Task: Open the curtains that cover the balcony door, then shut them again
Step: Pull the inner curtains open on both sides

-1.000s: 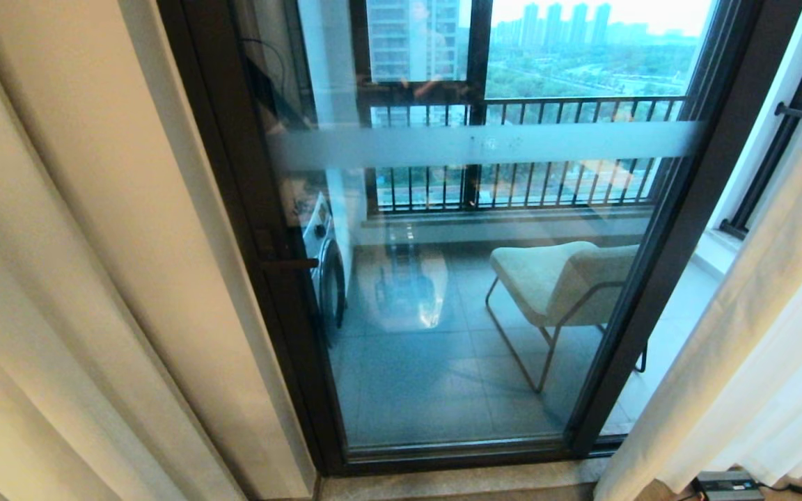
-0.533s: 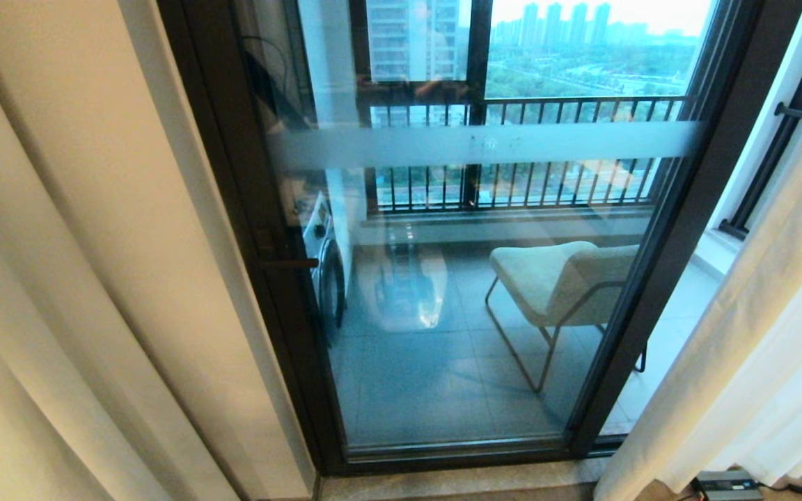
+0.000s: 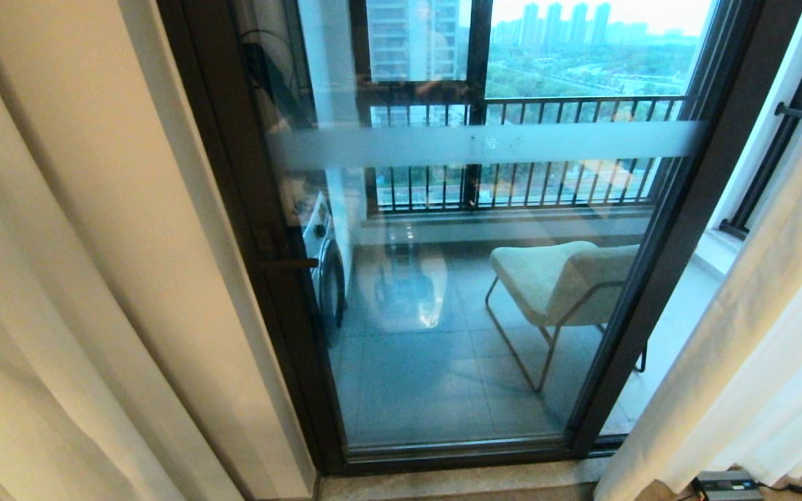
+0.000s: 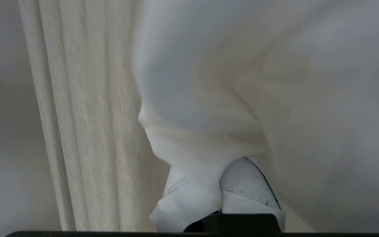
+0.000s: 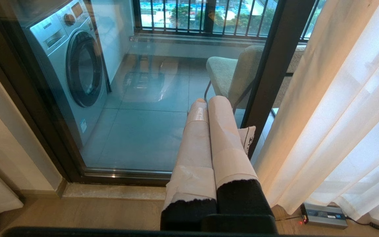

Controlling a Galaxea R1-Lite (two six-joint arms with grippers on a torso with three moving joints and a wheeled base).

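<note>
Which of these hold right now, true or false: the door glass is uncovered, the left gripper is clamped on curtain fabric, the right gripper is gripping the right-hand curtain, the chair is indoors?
1. The balcony door glass is uncovered, curtains parted to both sides. True.
2. The left gripper is shut on sheer curtain fabric. True.
3. The right gripper grips the right-hand curtain. False: it is shut on nothing, hanging apart from the fabric, before the glass.
4. The chair stands indoors. False: it sits on the balcony, behind the glass.
5. A washing machine stands behind the glass. True.

balcony door point(image 3: 484, 292) glass uncovered, curtains point(image 3: 95, 278) flanking
</note>
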